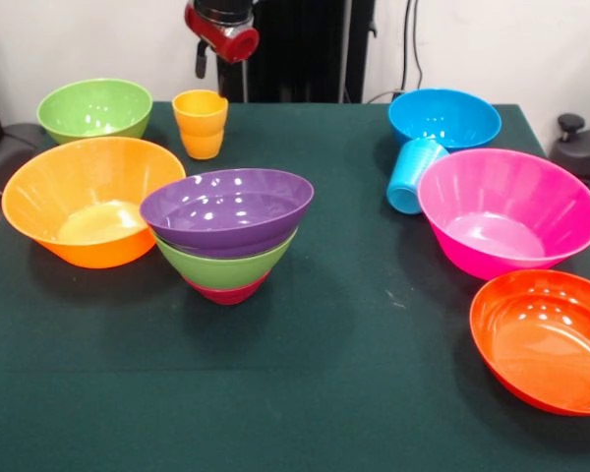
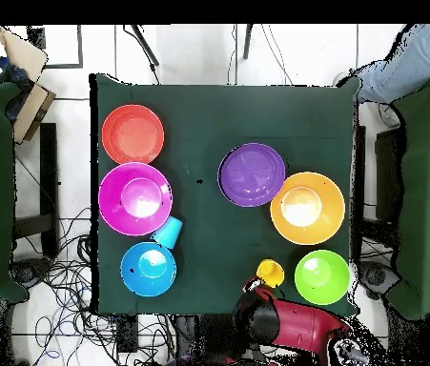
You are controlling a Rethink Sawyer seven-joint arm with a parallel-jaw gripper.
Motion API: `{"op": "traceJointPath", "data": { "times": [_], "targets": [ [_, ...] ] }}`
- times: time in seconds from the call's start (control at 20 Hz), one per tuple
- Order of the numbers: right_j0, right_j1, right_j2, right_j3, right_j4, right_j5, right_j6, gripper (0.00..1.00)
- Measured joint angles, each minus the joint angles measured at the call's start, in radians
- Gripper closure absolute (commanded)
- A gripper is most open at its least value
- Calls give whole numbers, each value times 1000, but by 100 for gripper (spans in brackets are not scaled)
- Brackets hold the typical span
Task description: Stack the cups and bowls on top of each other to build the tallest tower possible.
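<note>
A three-bowl tower stood built; the next move looked like fetching the yellow-orange cup. From the left of the front view: green bowl [image 1: 94, 108] and large orange bowl [image 1: 93, 200], the cup [image 1: 201, 124] upright just below the arm's gripper [image 1: 203, 61], whose opening I could not tell. Mid-table, the purple bowl [image 1: 227, 210] topped the tower. Rightward, the tipped light blue cup [image 1: 413, 175] lay against the blue bowl [image 1: 444, 118] and pink bowl [image 1: 508, 210], with the red-orange bowl [image 1: 543, 339] nearest; nothing blocked the cup.
</note>
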Motion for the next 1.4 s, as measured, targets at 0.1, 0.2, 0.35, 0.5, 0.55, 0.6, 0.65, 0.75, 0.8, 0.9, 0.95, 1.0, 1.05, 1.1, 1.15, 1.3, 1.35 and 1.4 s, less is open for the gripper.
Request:
{"op": "traceJointPath", "data": {
  "times": [0.1,0.2,0.35,0.5,0.55,0.6,0.65,0.75,0.8,0.9,0.95,1.0,1.05,1.1,1.15,1.3,1.35,1.4],
  "targets": [
    [0,0,0,0,-6,0,0,0],
    [0,0,0,0,-7,0,0,0],
    [1,0,0,0,-7,0,0,0],
    [9,2,-1,-1,-7,0,0,0],
    [14,4,-3,-2,-8,0,0,0],
    [19,7,-4,-2,-9,0,0,0],
    [26,12,-5,-2,-13,0,0,0],
    [30,16,-5,-2,-16,0,0,0],
    [32,19,-5,-2,-18,0,0,0],
    [36,24,-5,-2,-21,0,0,0],
    [36,26,-5,-2,-21,0,0,0],
    [35,27,-5,-3,-21,0,0,0],
    [35,27,-5,-3,-21,0,0,0],
    [35,27,-5,-3,-21,0,0,0],
    [34,27,-4,-4,-21,0,0,0],
    [29,24,-2,-4,-25,0,0,0],
    [27,22,-2,-4,-26,0,0,0],
    [26,21,-2,-4,-27,0,0,0]
  ]
}}
